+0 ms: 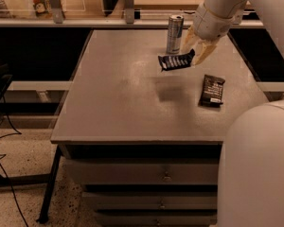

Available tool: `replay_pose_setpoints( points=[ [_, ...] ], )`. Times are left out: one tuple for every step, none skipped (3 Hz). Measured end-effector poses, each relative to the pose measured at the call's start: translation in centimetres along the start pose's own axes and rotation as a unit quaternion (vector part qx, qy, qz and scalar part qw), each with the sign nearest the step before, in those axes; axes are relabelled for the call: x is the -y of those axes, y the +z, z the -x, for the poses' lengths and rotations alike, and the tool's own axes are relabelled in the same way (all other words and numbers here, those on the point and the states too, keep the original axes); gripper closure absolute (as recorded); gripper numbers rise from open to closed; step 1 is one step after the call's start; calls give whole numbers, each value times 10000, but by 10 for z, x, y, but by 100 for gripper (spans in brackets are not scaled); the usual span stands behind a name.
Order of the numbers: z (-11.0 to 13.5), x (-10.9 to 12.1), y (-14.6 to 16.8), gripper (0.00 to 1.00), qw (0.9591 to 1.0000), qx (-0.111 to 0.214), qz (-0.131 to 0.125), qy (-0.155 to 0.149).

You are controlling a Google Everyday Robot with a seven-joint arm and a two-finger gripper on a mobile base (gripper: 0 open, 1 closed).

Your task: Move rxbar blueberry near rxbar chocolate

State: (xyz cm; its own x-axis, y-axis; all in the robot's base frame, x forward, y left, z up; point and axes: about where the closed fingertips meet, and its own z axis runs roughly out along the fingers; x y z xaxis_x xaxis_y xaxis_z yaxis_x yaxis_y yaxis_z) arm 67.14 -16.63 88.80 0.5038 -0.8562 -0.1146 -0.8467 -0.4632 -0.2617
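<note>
Grips one end of the slim navy-blue wrapped snack bar point(175, 61) in the partly open hand point(193, 56), above the grey surface point(123, 103), long axis sideways, behind-left of the flat black-brown wrapped bar point(212, 90).

Two bars point(176, 61) point(212, 90), one can point(174, 34), one hand point(194, 56)

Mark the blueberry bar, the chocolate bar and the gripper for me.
blueberry bar point(175, 61): camera view, middle of its wrapper, held above the table point(123, 103).
chocolate bar point(212, 90): camera view, centre of its wrapper, flat on the table's right side.
gripper point(195, 55): camera view, between its fingertips, partly open at the blueberry bar's right end.
</note>
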Motion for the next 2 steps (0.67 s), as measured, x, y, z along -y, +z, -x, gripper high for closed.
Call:
replay_pose_setpoints(
  points=[
    [-4, -4, -3, 59, 10000, -21, -5, 35],
    [-7, -8, -5, 36, 10000, -15, 14, 50]
  ],
)
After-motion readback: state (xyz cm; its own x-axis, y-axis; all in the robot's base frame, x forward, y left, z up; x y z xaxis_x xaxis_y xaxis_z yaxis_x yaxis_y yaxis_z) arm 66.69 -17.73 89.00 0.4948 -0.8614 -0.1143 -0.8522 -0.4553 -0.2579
